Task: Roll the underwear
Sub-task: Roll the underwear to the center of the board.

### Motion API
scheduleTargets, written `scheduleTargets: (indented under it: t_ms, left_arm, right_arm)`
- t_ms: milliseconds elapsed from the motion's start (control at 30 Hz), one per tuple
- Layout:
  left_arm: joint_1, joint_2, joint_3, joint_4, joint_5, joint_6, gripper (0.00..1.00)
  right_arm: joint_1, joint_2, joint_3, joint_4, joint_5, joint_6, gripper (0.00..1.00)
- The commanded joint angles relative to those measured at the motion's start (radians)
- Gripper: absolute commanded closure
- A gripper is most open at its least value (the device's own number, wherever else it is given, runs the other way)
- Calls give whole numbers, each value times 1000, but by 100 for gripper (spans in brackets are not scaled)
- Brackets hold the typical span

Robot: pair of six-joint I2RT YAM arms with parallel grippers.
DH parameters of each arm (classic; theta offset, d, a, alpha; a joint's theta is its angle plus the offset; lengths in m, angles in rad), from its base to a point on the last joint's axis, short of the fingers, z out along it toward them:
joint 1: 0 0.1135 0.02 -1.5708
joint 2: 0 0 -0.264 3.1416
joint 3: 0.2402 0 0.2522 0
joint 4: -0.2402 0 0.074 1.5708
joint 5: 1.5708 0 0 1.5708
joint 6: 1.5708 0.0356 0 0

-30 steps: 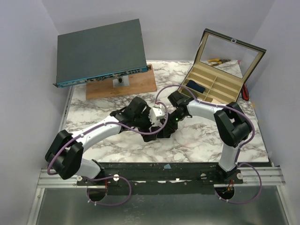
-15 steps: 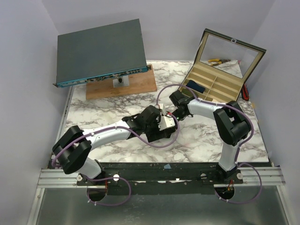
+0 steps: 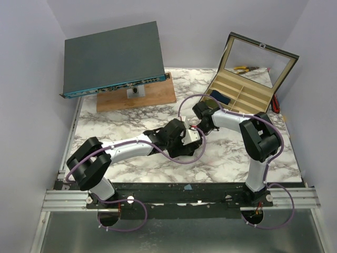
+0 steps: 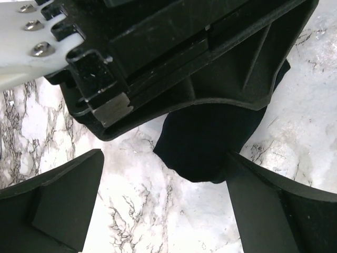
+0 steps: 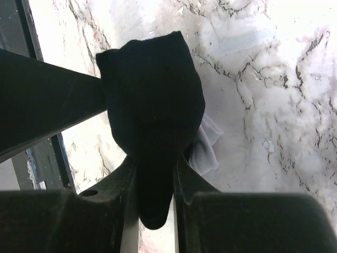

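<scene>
The right arm's jaws pinched the underwear (image 5: 152, 116), a bunched black wad hanging over the marble desk (image 3: 105, 132). It was near the wooden compartment box (image 3: 247, 97), off the box's left front corner on the side toward the arm bases. The left arm's jaws were spread wide, 1 on each side of the wad's hanging end, facing the right arm's jaws closely.

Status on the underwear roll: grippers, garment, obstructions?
Right gripper shut on underwear, fabric bunched. Left gripper open, straddling it. Wooden box behind, apart.
</scene>
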Motion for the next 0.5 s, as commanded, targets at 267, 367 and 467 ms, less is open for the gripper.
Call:
scheduleTargets:
  t_ms: [267, 367, 467]
  left_arm:
    - [-54, 39, -54, 77, 361, 81, 1]
    - [-52, 15, -78, 110, 375, 90, 1]
    - [-40, -18, -108, 149, 387, 95, 2]
  right_arm:
    - [63, 133, -61, -78, 329, -172, 99]
    - [64, 133, -65, -79, 339, -174, 99]
    - [64, 130, -76, -76, 353, -178, 99]
